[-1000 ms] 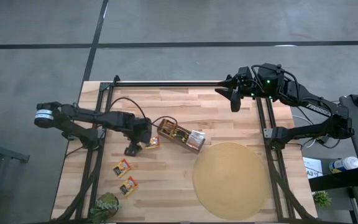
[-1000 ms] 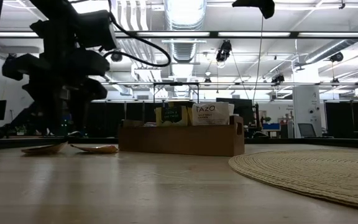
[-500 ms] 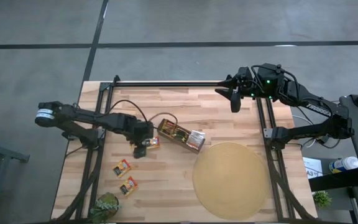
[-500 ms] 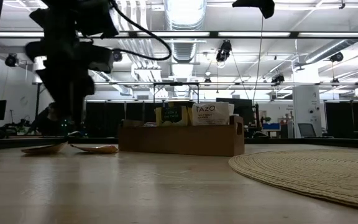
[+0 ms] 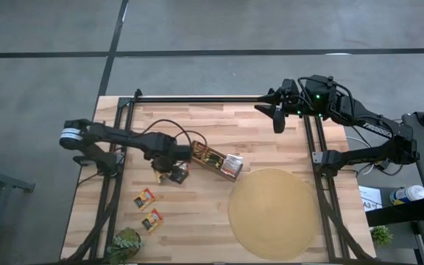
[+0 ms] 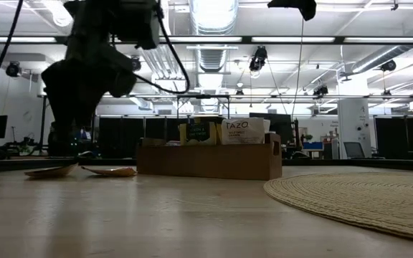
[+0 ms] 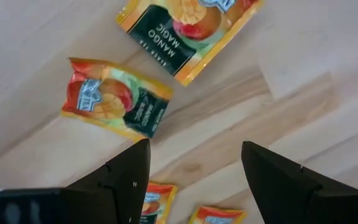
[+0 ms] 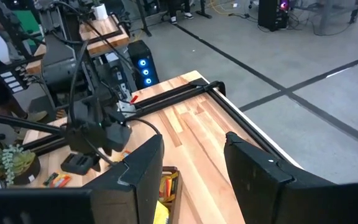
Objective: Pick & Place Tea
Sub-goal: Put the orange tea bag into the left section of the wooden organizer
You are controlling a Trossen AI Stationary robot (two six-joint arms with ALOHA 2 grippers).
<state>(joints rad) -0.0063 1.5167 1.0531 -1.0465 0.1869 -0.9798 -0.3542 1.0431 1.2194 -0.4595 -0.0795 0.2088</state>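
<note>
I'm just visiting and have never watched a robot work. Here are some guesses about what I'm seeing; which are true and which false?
1. The left gripper has its fingers open, with nothing between them. True.
2. The brown wooden box sits on the round woven mat. False: it stands on the bare table, beside the mat.
3. Two tea sachets lie on the table between the left arm and the small potted plant. True.
4. The right gripper is carrying a sachet. False: it waits empty near the table's far edge.
5. The box holds no tea. False: packets stand upright in it.
</note>
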